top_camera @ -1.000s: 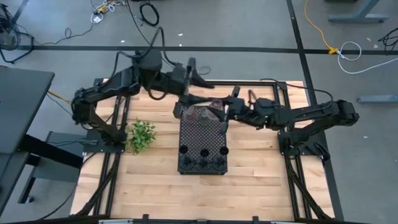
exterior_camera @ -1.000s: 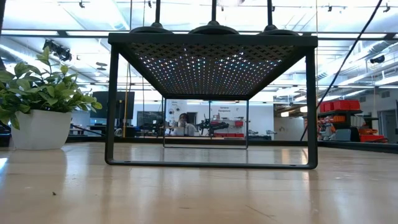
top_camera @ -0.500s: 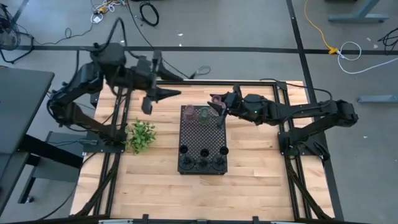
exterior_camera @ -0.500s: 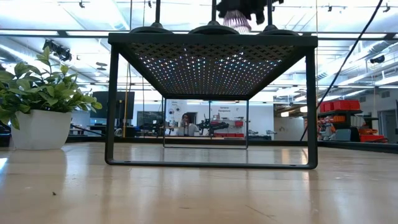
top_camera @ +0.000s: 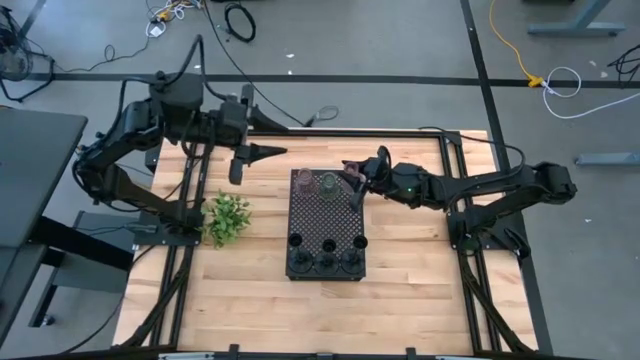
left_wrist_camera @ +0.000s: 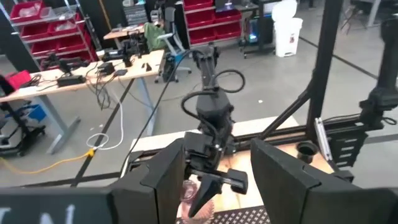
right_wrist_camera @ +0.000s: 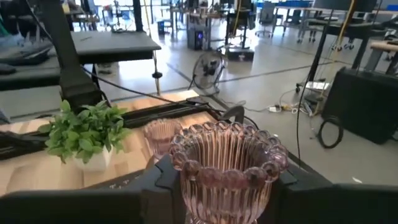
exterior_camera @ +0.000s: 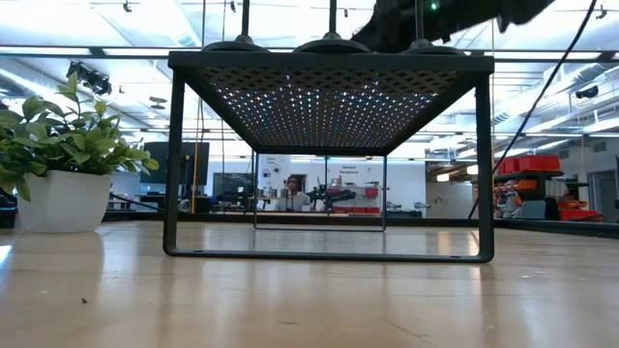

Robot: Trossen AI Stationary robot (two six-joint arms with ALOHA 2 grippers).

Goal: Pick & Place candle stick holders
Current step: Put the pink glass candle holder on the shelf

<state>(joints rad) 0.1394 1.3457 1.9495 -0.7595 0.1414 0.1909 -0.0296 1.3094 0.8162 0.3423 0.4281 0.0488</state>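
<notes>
Right claw [top_camera: 352, 172] clamped on pinkish glass cup [right_wrist_camera: 227, 163], frame centre, above tray's [top_camera: 325, 215] upper-right corner. Left claw [top_camera: 262, 151] apart, upper left. Risk: cup tips off edge if released off-centre.

We find no text, label, brand or number that we can read in any view, except a white "N" on the dark part at the lower left of the left wrist view. The low view shows a sign [exterior_camera: 356, 167] on the far wall of the room, but its lettering is too small to make out — the red bins [left_wrist_camera: 57, 38] and desks in the left wrist view carry nothing legible either.
</notes>
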